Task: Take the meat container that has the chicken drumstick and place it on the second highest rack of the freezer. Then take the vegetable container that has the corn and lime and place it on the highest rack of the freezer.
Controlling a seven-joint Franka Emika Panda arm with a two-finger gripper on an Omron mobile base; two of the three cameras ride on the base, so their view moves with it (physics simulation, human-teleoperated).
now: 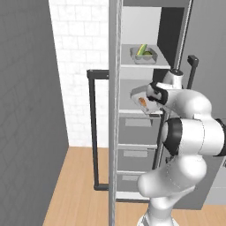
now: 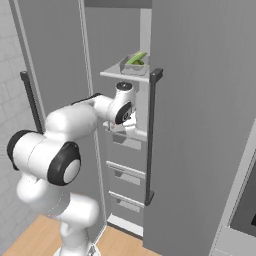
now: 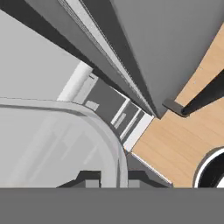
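Orange-brown chicken drumstick [image 1: 142, 102] sits in the meat container [image 1: 140, 98], tilted at the second highest rack [image 1: 132, 112] inside the freezer [image 1: 145, 132]. Hand [image 1: 152, 94] pinches the container's rim, fingers pressed tight on it. Vegetable container [image 1: 144, 55] with corn [image 1: 142, 49] already rests on the highest rack [image 1: 143, 65]. Step in hand: seating the meat tray. Next move likely calls for levelling it, then releasing.

A vegetable container [image 2: 134, 65] with corn [image 2: 136, 58] sits on the highest rack [image 2: 117, 74].
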